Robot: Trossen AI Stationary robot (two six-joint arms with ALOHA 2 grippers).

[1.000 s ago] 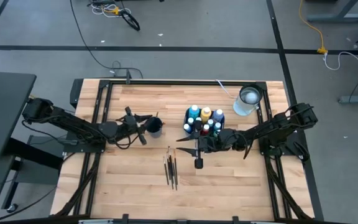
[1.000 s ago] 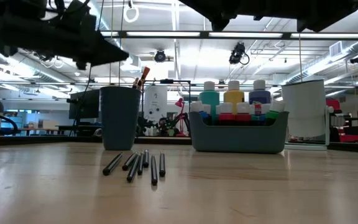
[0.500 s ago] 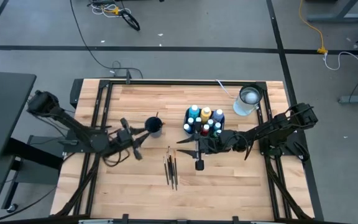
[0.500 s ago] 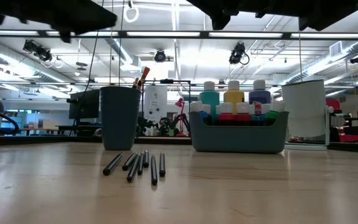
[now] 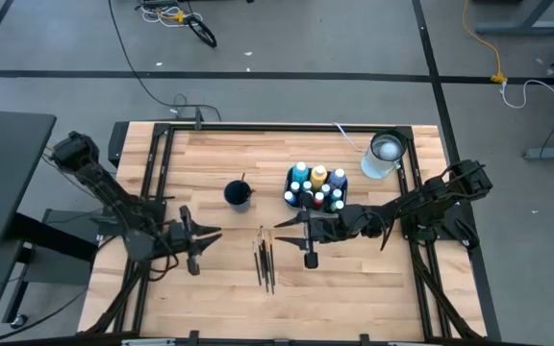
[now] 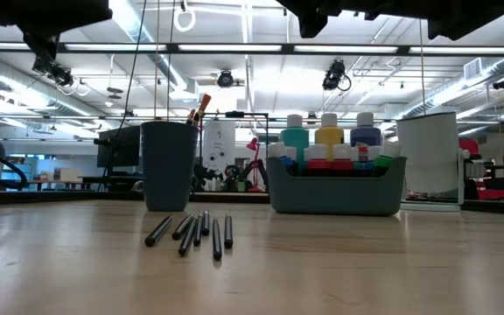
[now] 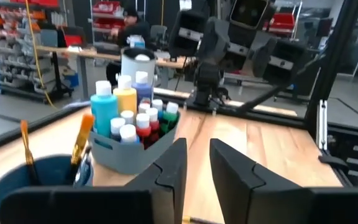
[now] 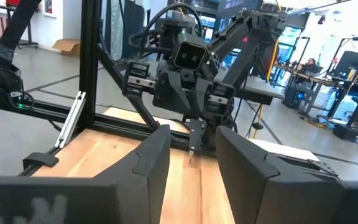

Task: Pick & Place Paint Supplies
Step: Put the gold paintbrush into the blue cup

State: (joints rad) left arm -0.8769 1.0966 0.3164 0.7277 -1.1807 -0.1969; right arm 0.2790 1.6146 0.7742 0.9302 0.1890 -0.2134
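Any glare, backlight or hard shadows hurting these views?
High view: even light on the table, only soft shadows. Low view: bright ceiling strips behind it backlight the blue cup and the bin, and there is a tabletop sheen around the paintbrushes. Right wrist view: washed-out glare at the upper right and on the table's far right part.

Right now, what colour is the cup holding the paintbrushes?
Dark blue; the cup shows best in the left wrist view.

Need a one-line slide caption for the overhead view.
Brushes lie loose on the table between both empty pincers; bottles fill the bin.
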